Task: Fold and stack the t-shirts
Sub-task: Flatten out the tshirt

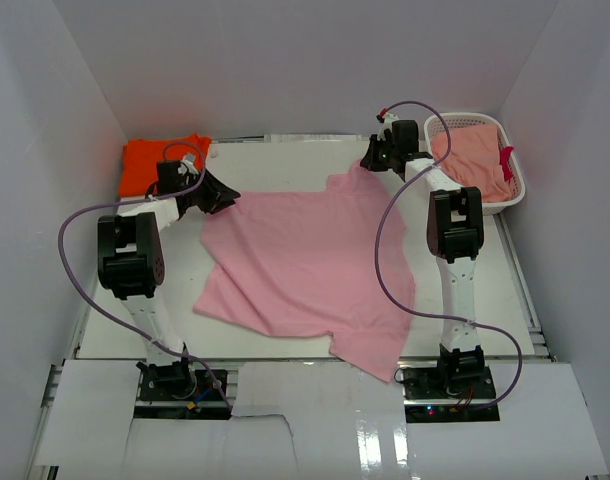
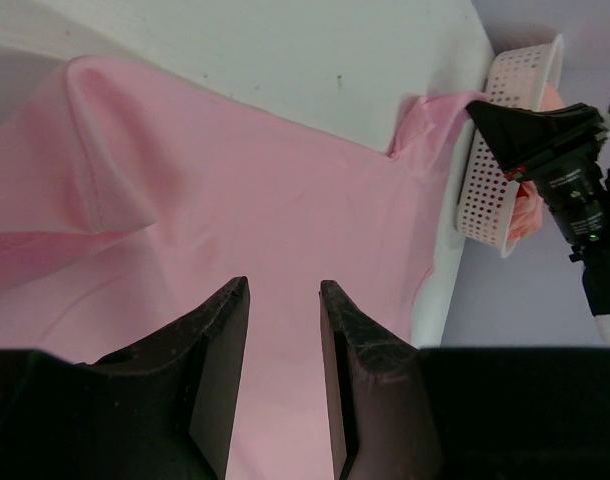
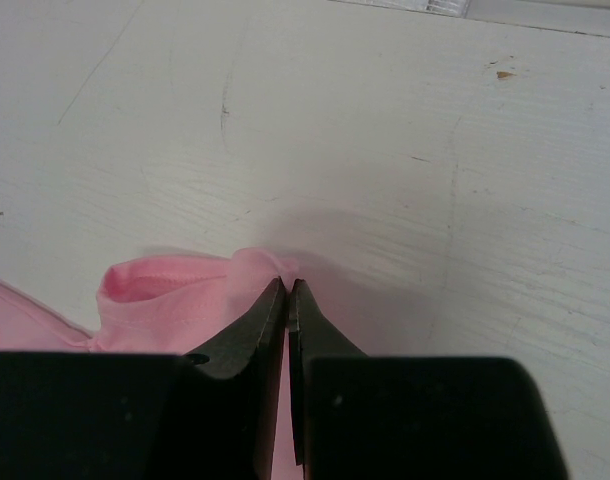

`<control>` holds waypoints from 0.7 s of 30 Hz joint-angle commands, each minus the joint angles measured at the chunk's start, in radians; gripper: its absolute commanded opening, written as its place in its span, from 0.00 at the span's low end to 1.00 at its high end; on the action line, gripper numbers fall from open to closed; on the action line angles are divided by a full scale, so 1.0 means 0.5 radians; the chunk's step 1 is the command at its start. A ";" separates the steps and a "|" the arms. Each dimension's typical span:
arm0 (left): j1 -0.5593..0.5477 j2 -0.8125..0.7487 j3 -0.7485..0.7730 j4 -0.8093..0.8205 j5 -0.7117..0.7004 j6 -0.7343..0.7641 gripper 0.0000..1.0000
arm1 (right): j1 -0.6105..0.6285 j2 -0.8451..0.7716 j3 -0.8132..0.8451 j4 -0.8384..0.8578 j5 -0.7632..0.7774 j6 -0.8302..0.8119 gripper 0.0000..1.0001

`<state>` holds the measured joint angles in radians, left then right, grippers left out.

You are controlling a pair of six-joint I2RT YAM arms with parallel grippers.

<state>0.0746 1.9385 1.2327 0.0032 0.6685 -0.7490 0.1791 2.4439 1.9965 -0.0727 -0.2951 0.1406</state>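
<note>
A light pink t-shirt (image 1: 305,265) lies spread and slightly rumpled across the middle of the table. A bright orange t-shirt (image 1: 150,160) lies folded at the back left corner. My left gripper (image 1: 222,193) is open and empty, over the pink shirt's left edge; in the left wrist view its fingers (image 2: 283,290) hover above the pink cloth (image 2: 235,200). My right gripper (image 1: 370,160) is shut on a back corner of the pink shirt. The right wrist view shows the jaws (image 3: 287,285) pinching a small fold of the pink cloth (image 3: 175,300) just above the table.
A white lattice basket (image 1: 465,117) stands at the back right with salmon-pink cloth (image 1: 470,160) in it; it also shows in the left wrist view (image 2: 495,150). White walls close in the left, back and right sides. The shirt's lower corner hangs over the near edge.
</note>
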 commanded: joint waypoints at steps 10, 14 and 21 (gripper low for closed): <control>-0.045 -0.155 -0.011 -0.197 -0.453 0.114 0.47 | 0.007 -0.034 0.087 0.026 -0.030 -0.020 0.08; -0.045 -0.131 0.010 -0.203 -0.512 0.124 0.47 | 0.007 -0.034 0.084 0.023 -0.027 -0.023 0.08; -0.045 -0.097 0.020 -0.096 -0.653 0.124 0.47 | 0.007 -0.044 0.078 0.026 -0.030 -0.030 0.08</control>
<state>0.0566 1.9335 1.2350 -0.0895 0.3981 -0.7006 0.1791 2.4439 1.9999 -0.0757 -0.2958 0.1410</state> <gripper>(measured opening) 0.473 0.081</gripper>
